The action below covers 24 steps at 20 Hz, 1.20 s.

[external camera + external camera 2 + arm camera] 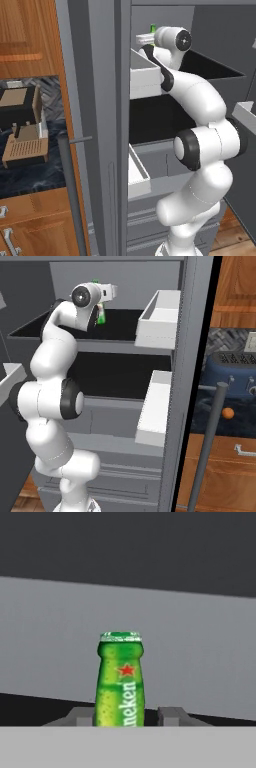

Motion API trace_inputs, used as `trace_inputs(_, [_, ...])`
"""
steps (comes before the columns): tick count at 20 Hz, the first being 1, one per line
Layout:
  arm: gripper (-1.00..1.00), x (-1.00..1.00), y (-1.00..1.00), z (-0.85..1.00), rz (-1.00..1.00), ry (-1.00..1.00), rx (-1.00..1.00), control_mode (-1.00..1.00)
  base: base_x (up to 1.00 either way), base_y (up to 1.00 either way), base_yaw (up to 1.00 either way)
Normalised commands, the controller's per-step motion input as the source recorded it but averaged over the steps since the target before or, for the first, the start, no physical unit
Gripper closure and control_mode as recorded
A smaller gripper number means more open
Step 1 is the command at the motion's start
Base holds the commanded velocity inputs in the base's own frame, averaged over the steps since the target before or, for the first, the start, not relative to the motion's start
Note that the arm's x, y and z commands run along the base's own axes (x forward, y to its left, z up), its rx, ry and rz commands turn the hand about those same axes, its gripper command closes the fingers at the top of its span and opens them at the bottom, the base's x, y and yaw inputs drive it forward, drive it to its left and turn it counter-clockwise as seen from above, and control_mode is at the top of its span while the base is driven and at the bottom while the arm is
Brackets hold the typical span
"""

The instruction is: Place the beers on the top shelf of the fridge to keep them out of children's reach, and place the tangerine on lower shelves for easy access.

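Reaching deep into the fridge (197,356), we have our gripper (127,719) up at the top shelf (125,318), with the green beer bottle (120,679) upright between the fingers (172,716). In the hand view a finger sits just beside the glass on one side with a sliver of gap showing, so we cannot tell whether we are pinching the bottle or have let it go. The right base view shows the bottle standing at the shelf's level, its base in view just right of the arm.

We judge this to be the close of the first beer's placement. What comes next calls for the fingers to spread clear and the hand to draw straight back without tipping the bottle.

Counting: we see one green bottle and one tangerine (228,413), which lies on the counter beside the blue toaster (235,373), well apart from the fridge. Two white door bins (159,318) hang on the open door in the right base view.
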Motion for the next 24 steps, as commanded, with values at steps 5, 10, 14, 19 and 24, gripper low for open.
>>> trace_inputs(5, [-1.0, 0.01, 0.0, -0.01, 0.0, 0.0, 0.0, -1.0, 0.0, 0.0, 0.0])
trace_inputs(10, [-1.0, 0.0, 0.0, 0.0, 0.0, 0.0, 0.0, -1.0, 0.0, 0.0, 0.0])
trace_inputs(14, [-1.0, 0.0, -0.04, 0.0, -0.01, 0.0, 0.0, -1.0, 0.0, 0.0, 0.0])
trace_inputs(19, [-1.0, 0.0, -0.12, 0.0, -0.01, 0.0, 0.0, -1.0, 0.0, 0.0, 0.0])
trace_inputs(24, [-1.0, 0.0, -0.12, 0.0, -0.03, 0.0, 0.0, -1.0, 0.0, 0.0, 0.0])
